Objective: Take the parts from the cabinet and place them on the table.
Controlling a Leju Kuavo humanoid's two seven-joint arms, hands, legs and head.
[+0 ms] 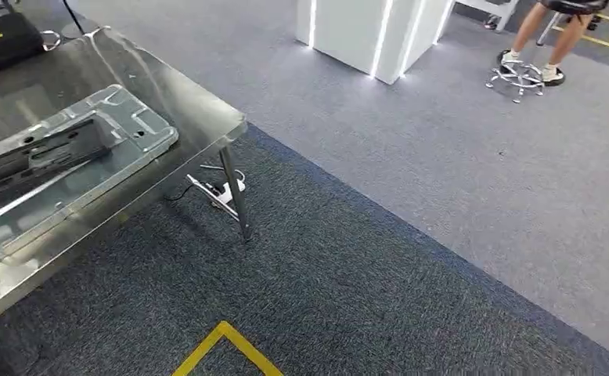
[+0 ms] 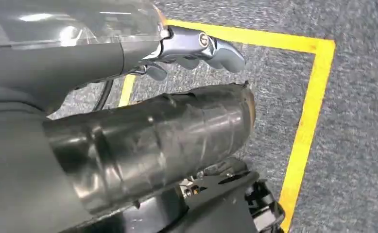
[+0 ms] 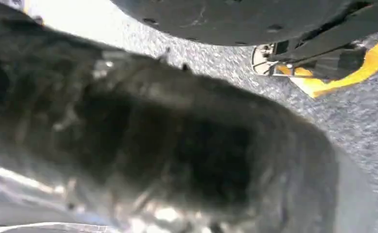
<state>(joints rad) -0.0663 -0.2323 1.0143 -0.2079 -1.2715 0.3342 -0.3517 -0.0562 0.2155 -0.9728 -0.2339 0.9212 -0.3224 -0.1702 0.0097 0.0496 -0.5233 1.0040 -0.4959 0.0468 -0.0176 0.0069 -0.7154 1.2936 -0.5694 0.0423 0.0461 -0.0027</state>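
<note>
A shiny steel table (image 1: 180, 90) stands at the left of the head view. On it lies a flat silver sheet-metal part (image 1: 129, 121) with a dark bracket-like part (image 1: 47, 153) resting across it. My left hand (image 2: 153, 131) hangs over the carpet, its thick grey thumb and its fingers (image 2: 201, 46) apart with nothing between them. My right hand (image 3: 167, 145) is a dark blur close to the camera, above the carpet; how its fingers lie cannot be made out.
A black case (image 1: 0, 39) sits at the table's far end. A power strip (image 1: 219, 192) lies by the table leg (image 1: 237, 196). Yellow floor tape (image 1: 223, 345) marks the carpet. A white lit block (image 1: 372, 31) and a seated person (image 1: 548, 35) are farther off.
</note>
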